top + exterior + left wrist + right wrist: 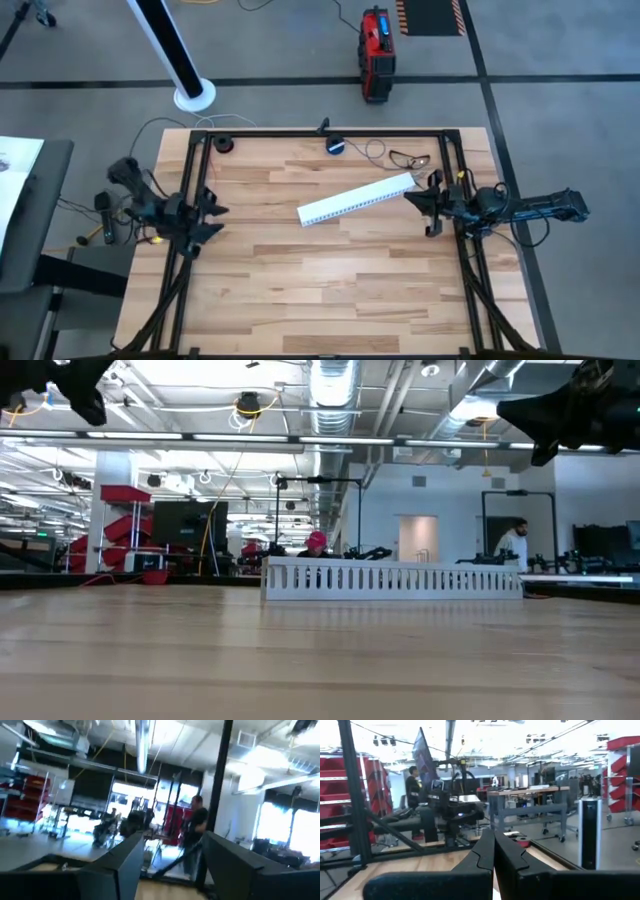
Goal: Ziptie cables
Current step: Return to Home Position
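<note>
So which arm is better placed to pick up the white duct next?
Probably the right: the right gripper sits beside the white duct's end; the left gripper hangs farther off.

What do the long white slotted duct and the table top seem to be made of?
The long white slotted duct: probably plastic, matte; uniform white with regular thin slots along its wall. The table top: wood, smooth light finish; joined planks with visible grain.

The duct just beside the black right gripper is white, its wall a row of dark slots. The table is pale, streaky wood. The left gripper is black too.
</note>
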Controlling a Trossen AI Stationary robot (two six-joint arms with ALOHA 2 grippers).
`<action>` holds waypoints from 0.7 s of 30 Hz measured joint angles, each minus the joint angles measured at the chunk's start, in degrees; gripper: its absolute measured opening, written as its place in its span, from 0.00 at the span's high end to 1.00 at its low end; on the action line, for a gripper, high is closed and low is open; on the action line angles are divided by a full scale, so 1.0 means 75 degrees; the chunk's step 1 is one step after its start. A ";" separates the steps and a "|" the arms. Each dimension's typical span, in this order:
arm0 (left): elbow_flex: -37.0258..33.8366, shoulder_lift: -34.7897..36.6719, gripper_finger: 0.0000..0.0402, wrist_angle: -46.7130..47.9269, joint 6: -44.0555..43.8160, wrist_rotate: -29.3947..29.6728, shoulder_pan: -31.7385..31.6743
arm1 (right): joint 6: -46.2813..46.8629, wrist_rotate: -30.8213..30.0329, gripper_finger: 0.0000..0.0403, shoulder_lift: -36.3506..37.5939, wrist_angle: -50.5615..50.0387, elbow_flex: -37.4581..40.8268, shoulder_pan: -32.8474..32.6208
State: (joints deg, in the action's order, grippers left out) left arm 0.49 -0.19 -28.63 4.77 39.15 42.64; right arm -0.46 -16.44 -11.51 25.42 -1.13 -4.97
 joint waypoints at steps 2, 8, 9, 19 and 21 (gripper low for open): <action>0.0103 -0.0108 0.52 0.0795 -0.0138 -0.0272 -0.0189 | -0.0022 0.0238 1.00 -0.0008 0.0022 0.0001 0.0038; 0.0026 -0.0335 0.55 0.2815 -0.1447 -0.1312 -0.0672 | 0.0128 0.0437 1.00 0.0034 -0.0943 0.0066 0.0029; 0.0024 -0.0348 0.55 0.3352 -0.1810 -0.1534 -0.0736 | 0.0238 0.0445 1.00 0.0026 -0.1178 0.0068 0.0034; 0.0006 -0.0416 0.55 0.3353 -0.2133 -0.2978 -0.0991 | 0.0073 0.0678 1.00 0.0044 -0.1552 0.0068 0.0035; 0.0003 -0.0416 0.55 0.3347 -0.2185 -0.2554 -0.0993 | -0.0004 0.0678 1.00 0.0041 -0.1519 0.0068 0.0035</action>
State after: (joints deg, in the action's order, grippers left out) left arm 0.51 -3.31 -3.53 -11.62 19.99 35.19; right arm -0.48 -11.35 -11.20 14.03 -0.62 -4.71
